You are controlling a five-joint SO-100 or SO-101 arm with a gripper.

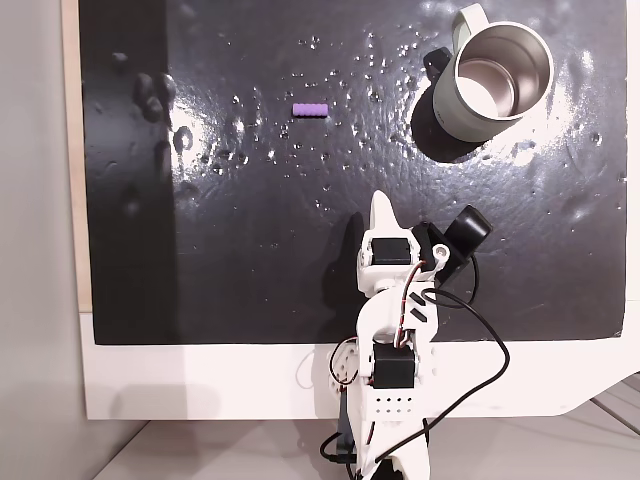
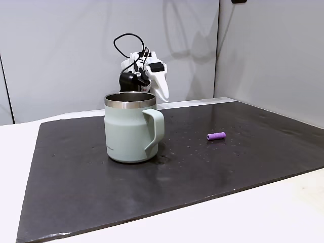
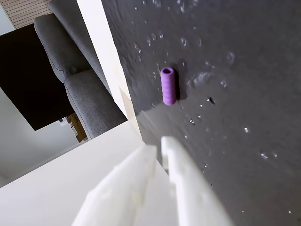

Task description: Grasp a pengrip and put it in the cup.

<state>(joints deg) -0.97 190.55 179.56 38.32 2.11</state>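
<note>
The pengrip (image 1: 308,108) is a tiny purple ribbed tube lying on the black mat, left of the cup; it also shows as the pengrip (image 2: 216,136) and the pengrip (image 3: 168,85). The cup (image 1: 493,83), a pale grey-green mug with a steel inside, stands upright at the mat's far right corner; in another fixed view the cup (image 2: 130,126) has its handle turned toward the pengrip. My white gripper (image 1: 381,208) hangs above the mat's near middle, well short of the pengrip. In the wrist view the gripper (image 3: 157,143) is shut, its fingers nearly touching, with nothing between them.
The black mat (image 1: 240,250) is speckled with shiny droplets and lies on a white table (image 1: 200,385). A grey chair (image 3: 75,70) stands beyond the table edge in the wrist view. A black cable (image 1: 480,340) loops off the arm's right side.
</note>
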